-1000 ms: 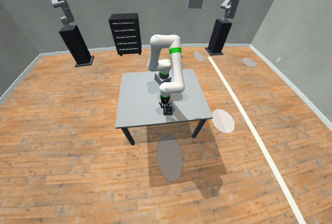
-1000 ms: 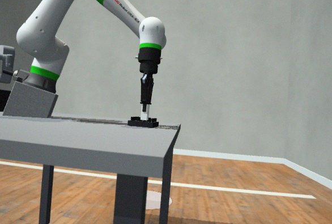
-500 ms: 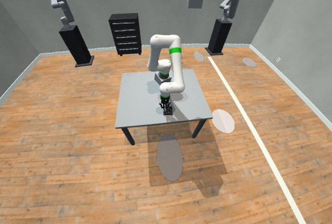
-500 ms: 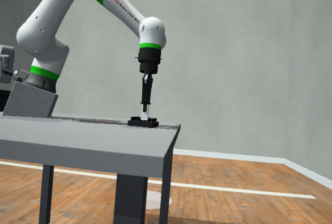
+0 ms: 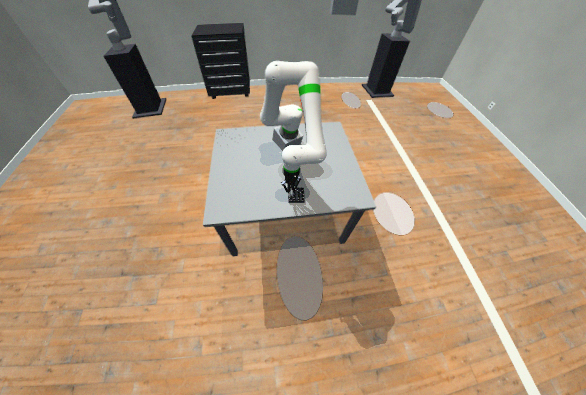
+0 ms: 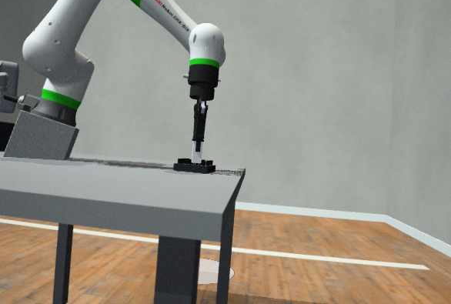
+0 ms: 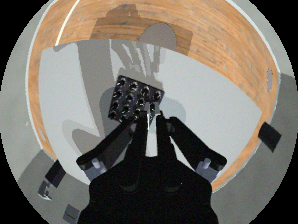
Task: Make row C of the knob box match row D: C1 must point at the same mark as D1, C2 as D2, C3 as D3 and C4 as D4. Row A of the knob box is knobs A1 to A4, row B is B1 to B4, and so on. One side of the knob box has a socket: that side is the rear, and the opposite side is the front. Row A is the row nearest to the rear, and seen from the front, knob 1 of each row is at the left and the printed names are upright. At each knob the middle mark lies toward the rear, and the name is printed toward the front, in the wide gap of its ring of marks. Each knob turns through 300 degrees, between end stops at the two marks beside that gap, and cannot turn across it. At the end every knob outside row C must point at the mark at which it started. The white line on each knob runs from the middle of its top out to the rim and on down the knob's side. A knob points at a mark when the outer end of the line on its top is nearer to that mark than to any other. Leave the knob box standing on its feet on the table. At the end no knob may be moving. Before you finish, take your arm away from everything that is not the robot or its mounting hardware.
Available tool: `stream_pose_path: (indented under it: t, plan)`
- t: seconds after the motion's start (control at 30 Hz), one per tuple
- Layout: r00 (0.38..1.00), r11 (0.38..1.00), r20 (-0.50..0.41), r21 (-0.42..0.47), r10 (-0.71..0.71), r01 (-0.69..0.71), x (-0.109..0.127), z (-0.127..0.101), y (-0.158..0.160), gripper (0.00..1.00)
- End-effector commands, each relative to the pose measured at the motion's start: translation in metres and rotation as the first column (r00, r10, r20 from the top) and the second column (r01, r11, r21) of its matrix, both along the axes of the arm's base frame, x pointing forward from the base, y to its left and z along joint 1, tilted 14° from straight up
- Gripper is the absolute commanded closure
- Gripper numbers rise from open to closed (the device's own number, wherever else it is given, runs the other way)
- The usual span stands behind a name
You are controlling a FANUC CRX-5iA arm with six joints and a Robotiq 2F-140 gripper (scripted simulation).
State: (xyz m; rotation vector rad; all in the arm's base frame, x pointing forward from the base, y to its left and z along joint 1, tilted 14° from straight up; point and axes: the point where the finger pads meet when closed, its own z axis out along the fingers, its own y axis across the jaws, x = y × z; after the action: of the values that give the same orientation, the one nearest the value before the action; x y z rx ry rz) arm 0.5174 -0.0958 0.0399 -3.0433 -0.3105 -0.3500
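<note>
Gripper [image 6: 198,153] is hanging straight down from the white arm [image 6: 165,8]. Its fingers are standing nearly together, and their tips are reaching down among the knobs. By my judgement they are pinching one knob [image 7: 152,108], though which one is too small to tell.

The grey table [image 5: 240,205] is carrying the knob box [image 6: 194,167], which is sitting flat near the table's edge, directly beneath the claw. From the wrist camera, the box [image 7: 129,96] is lying skewed to the finger line, with most of it reaching away and leftward from the fingertips. It is looking roughly square, with no clear long axis. Its socket side, labels and white knob lines are not showing clearly enough to read.
</note>
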Motion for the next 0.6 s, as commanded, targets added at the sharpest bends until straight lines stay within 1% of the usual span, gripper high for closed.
stream_pose_path:
  t: [0.0, 0.23, 0.47, 0.53, 0.57]
  plan:
    - [0.999, 0.999, 0.004, -0.006, 0.043, -0.043, 0.0001, 0.0002, -0.0001, 0.95]
    - [0.976, 0.976, 0.015, -0.047, 0.215, -0.214, 0.0001, 0.0002, -0.0001, 0.95]
    - [0.920, 0.917, 0.018, -0.091, 0.391, -0.388, 0.0001, 0.0002, -0.0001, 0.95]
    - [0.920, 0.917, 0.018, -0.091, 0.391, -0.388, 0.0001, 0.0002, -0.0001, 0.95]
    - [0.910, 0.906, 0.018, -0.097, 0.415, -0.412, 0.0001, 0.0002, -0.0001, 0.95]
